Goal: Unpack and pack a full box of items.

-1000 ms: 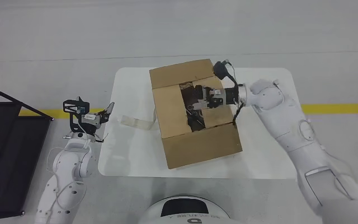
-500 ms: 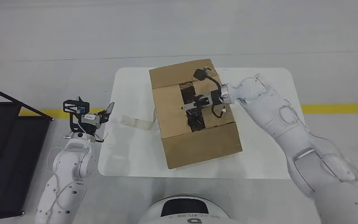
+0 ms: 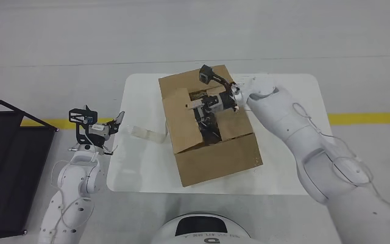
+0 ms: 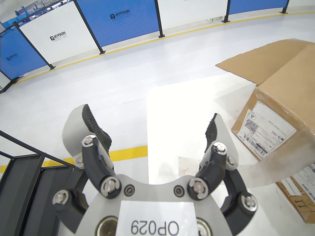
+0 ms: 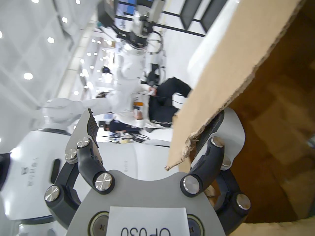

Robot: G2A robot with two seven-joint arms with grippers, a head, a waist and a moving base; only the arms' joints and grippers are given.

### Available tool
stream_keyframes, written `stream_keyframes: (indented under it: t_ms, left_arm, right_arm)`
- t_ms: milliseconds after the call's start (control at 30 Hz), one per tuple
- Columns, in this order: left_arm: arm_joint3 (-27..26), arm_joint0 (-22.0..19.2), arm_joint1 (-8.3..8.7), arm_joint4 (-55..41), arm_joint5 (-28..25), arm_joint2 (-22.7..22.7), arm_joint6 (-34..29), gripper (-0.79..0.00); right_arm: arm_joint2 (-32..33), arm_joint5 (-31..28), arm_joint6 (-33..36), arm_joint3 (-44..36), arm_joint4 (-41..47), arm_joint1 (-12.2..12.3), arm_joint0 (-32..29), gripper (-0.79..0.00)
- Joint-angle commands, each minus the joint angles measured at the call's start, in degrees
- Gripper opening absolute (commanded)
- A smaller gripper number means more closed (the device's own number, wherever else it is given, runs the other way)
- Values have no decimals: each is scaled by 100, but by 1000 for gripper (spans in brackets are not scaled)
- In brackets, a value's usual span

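A brown cardboard box (image 3: 210, 155) stands in the middle of the white table (image 3: 286, 158), its top flaps partly open and dark contents showing in the gap. My right gripper (image 3: 203, 108) is over the box's opening, open, with the edge of a lifted flap (image 5: 233, 62) passing between its fingers and resting against one pad (image 5: 214, 126). My right gripper (image 5: 156, 114) holds nothing. My left gripper (image 3: 114, 125) hangs open and empty at the table's left edge, well apart from the box. In the left wrist view my left gripper (image 4: 150, 114) points past the box's labelled side (image 4: 278, 92).
A pale strip of tape (image 3: 149, 131) lies on the table left of the box. A black rack (image 3: 18, 165) stands on the floor to the left. A labelled side of the box shows in the left wrist view.
My right arm has swung further left across the box top, turned its wrist, and raised an inner flap. The box has shifted slightly. The left arm has kept still.
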Motion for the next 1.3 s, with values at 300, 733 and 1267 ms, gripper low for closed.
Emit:
stream_keyframes:
  t_ms: [300,733,1267]
  left_arm:
    - [0,0,0,0,0,0,0,0]
    - [108,-28,-17,-249,239,-168,32,0]
    - [-50,153,-73,-289,298,-340,113,0]
  right_arm:
    - [-233,128,128,-138,-82,-305,143,0]
    - [-1099,-39,-40,639,-369,-1352,681,0]
    - [-1437,52,-549,2400,-896,-2270,878,0]
